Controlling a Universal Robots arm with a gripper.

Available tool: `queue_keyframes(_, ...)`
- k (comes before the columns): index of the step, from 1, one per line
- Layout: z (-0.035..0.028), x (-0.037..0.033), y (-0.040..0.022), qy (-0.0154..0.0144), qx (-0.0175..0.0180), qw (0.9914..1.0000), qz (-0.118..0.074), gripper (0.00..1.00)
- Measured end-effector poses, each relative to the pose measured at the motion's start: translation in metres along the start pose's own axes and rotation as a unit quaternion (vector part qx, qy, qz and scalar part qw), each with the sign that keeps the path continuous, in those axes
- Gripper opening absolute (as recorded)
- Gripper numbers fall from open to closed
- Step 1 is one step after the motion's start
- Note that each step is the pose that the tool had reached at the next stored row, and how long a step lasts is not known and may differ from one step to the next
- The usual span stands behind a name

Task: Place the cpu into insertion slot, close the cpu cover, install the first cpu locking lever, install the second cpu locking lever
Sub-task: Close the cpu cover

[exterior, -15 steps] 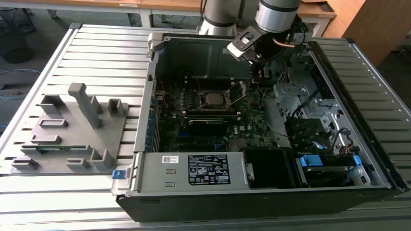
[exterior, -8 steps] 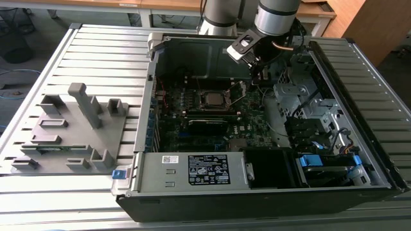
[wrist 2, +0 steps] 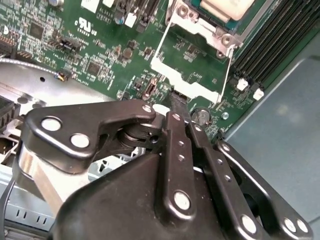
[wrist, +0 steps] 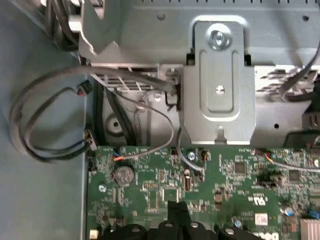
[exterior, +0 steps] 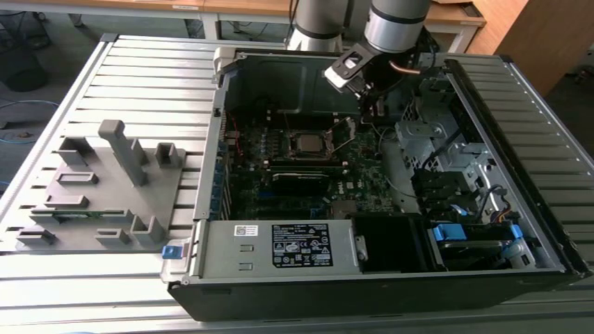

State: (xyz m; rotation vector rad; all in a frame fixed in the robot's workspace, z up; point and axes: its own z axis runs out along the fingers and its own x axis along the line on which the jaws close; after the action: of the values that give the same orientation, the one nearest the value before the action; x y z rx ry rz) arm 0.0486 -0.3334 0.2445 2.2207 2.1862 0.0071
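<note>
Black label on metal box; print unreadable.

A slatted grey table is stretching across the frame. Wooden desks are running along the top edge, a wooden cabinet is standing at upper right, and a blue cable is lying at the left edge.

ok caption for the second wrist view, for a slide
Gripper tip at the edge of the open cpu cover, with the cpu seated in the insertion slot beyond.
</note>
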Motion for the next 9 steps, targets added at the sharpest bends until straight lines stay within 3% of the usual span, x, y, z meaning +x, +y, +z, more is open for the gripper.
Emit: queue_keyframes(9,0.0013,-0.0004,-0.0255,0.0001,-0.0032,1.00000,0.000,0.11)
